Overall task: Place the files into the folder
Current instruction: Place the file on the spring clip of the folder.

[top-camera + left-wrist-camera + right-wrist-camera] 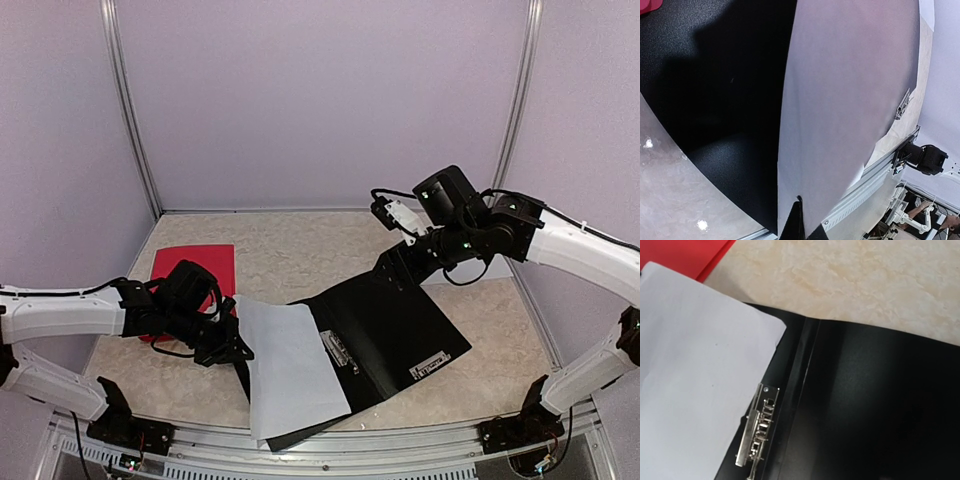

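In the top view, a black folder [400, 320] is seen lying open at the centre of a beige, marble-patterned table [300, 250]. A plain white sheet [290, 365] is spread over its left cover, hanging past the left edge. A metal clamp [340, 352] is fixed beside the spine. A small white label [430, 365] is stuck on the right cover (its writing is too small to be read). A flat red folder [195, 262] is seen at the left. The left gripper [228, 348] is clenched on the sheet's left edge. The right gripper [392, 268] is placed at the folder's upper corner; its jaws cannot be made out.

In the left wrist view, a dark fingertip [798, 225] is pressed on the smooth, curved sheet at the bottom, with grainy black cover at the left.

In the right wrist view, the clamp's shiny levers are shown at lower left, the sheet's corner just beside them.
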Controlling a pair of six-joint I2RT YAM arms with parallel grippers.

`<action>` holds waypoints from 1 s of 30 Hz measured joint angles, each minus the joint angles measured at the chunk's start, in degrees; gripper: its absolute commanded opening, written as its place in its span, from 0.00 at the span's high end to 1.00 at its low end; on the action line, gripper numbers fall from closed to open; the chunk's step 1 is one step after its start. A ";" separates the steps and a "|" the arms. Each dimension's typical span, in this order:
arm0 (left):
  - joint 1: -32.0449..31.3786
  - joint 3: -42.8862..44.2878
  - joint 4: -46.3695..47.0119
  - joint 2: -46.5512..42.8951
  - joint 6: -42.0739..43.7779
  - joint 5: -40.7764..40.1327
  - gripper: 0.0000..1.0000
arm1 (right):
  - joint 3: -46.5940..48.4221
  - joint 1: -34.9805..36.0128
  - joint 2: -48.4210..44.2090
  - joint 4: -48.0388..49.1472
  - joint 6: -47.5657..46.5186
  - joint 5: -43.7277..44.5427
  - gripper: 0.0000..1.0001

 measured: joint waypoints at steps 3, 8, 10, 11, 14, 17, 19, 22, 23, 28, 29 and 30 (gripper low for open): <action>-0.13 0.02 0.22 0.07 0.17 -0.70 1.00 | 0.00 0.00 0.15 0.02 -0.02 0.00 0.35; -2.47 0.26 -1.31 -2.93 2.29 -3.96 1.00 | 0.00 0.00 0.98 0.00 -0.04 -0.02 0.35; -3.61 0.37 -2.54 -5.38 3.10 -5.33 1.00 | 0.00 0.00 1.27 0.00 -0.07 -0.02 0.35; -4.02 0.44 -3.32 -6.78 3.48 -5.92 1.00 | 0.00 0.00 1.36 0.00 -0.07 -0.02 0.35; -4.79 0.44 -4.96 -11.17 4.52 -7.48 1.00 | 0.00 0.00 1.64 0.00 -0.09 -0.02 0.35; -5.18 0.44 -4.98 -14.36 6.05 -8.24 1.00 | 0.00 0.00 1.95 0.00 -0.09 -0.02 0.35; -5.20 0.44 -4.98 -14.82 6.93 -8.44 1.00 | 0.00 0.00 2.05 0.00 -0.07 -0.02 0.35; -5.20 0.55 -4.92 -13.03 8.00 -8.41 1.00 | 0.00 0.00 2.08 -0.02 -0.04 -0.02 0.35; -5.25 0.59 -4.79 -11.89 8.22 -8.41 1.00 | 0.00 0.00 2.08 -0.04 -0.04 -0.02 0.35; -5.27 2.38 -5.09 -5.97 9.01 -8.79 1.00 | 0.00 0.00 2.08 -0.33 0.11 -0.02 0.35; -5.27 2.95 -5.01 -4.81 8.94 -9.01 1.00 | 0.00 0.00 2.08 -0.42 0.15 -0.02 0.35; -5.25 3.26 -4.87 -4.00 8.74 -9.11 1.00 | 0.00 0.00 2.05 -0.46 0.17 -0.02 0.35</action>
